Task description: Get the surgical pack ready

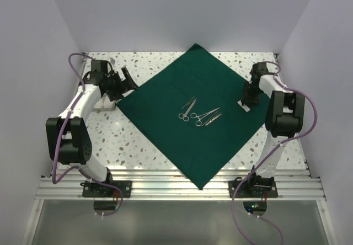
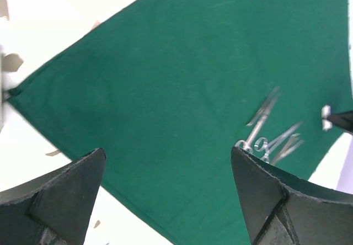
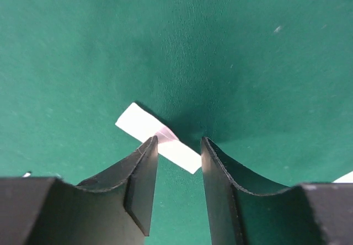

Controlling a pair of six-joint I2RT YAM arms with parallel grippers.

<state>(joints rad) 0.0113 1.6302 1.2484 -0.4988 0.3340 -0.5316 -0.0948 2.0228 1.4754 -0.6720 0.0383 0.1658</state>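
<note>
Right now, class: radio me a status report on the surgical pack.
Left gripper open at drape edge. Right gripper straddles gauze; grip unclear. Drape spread flat, instruments centred. Nothing obstructing.

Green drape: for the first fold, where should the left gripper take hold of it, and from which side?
Probably its left corner, nearest the open left gripper. The drape lies flat as a diamond, so that tip juts onto bare table; come down from the left and pinch the tip. The instruments lie mid-cloth, well clear.
</note>
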